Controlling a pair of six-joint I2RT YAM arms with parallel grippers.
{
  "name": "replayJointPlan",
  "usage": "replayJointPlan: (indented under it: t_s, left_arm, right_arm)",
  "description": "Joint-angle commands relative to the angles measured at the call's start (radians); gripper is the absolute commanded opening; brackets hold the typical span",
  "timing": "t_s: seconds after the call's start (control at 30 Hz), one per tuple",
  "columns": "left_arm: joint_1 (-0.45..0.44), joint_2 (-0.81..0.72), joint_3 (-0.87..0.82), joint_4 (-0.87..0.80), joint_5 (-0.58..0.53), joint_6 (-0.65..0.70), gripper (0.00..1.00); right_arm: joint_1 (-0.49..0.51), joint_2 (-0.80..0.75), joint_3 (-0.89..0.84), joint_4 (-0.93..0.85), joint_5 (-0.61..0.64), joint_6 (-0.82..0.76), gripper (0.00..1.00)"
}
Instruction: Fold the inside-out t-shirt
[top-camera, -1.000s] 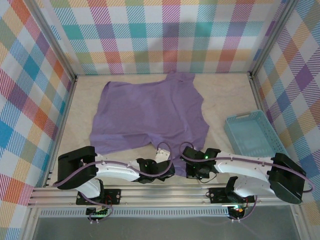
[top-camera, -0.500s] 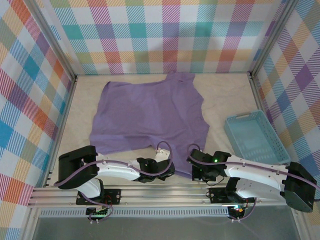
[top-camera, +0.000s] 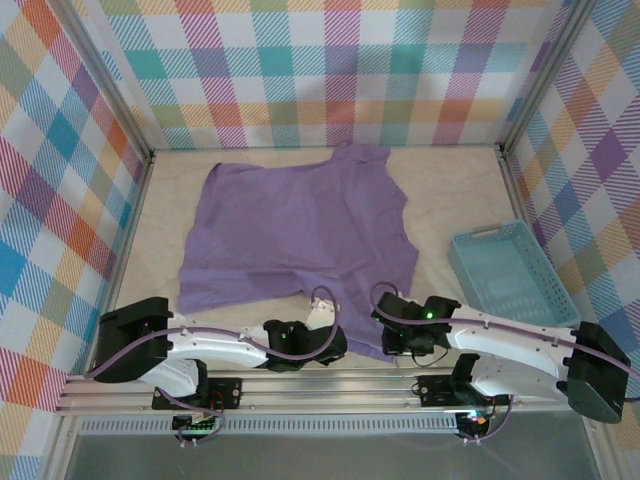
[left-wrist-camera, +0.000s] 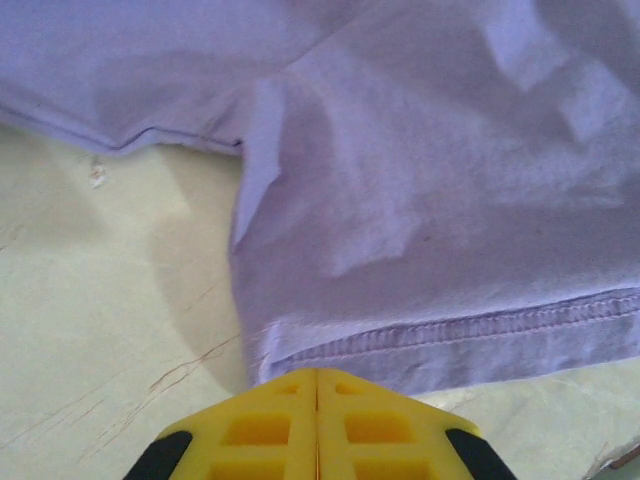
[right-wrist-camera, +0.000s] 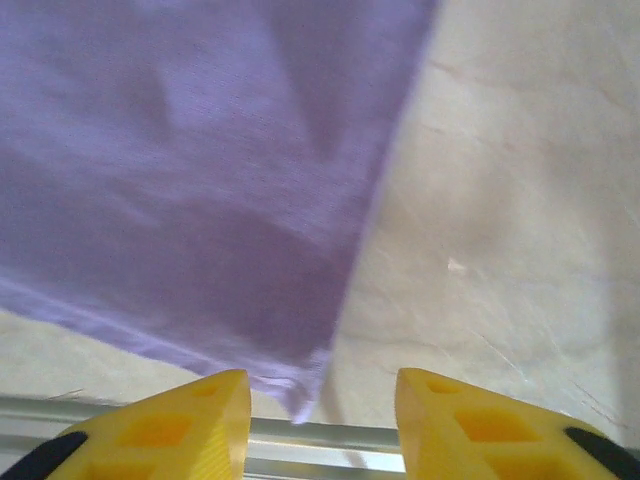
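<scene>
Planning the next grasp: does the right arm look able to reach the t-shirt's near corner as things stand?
Probably yes: the right gripper is open, and a corner of the t-shirt lies on the table just ahead, between its fingers, with nothing in the way.

No text, label, brand, number or sign can be read anywhere — not on the plain t-shirt (top-camera: 300, 230), not on the basket (top-camera: 510, 275), not on the checked walls (top-camera: 330, 70) — in any view.

Bright even lighting, soft shadows — wrist views slightly blurred
</scene>
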Motion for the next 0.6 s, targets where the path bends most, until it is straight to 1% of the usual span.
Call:
replayJointPlan:
  t_s: [0.0,0.07,0.23,0.37,0.57]
  left_arm:
    - [0.031,-0.064,-0.063,0.006,-0.031,-0.054,0.12]
    - [0.057,-0.115,-0.111,0.033,-0.018,-0.075,0.18]
    - [0.103,-0.222,-0.192,0.056,-0.005,-0.1,0.26]
    - [0.131,-0.292,-0.234,0.04,-0.002,-0.111,0.29]
    - [0.164,-0.386,-0.287,0.023,0.006,-0.118,0.32]
  right_arm:
    - [0.023,0.041,0.061,0.052,0.012,-0.147,0.45]
    - [0.045,0.07,0.078,0.116,-0.002,-0.21,0.45]
    - [0.051,0.187,0.116,0.213,-0.038,-0.321,0.44]
    - [0.055,0.261,0.136,0.272,-0.054,-0.373,0.43]
    - [0.056,0.332,0.155,0.299,-0.058,-0.406,0.41]
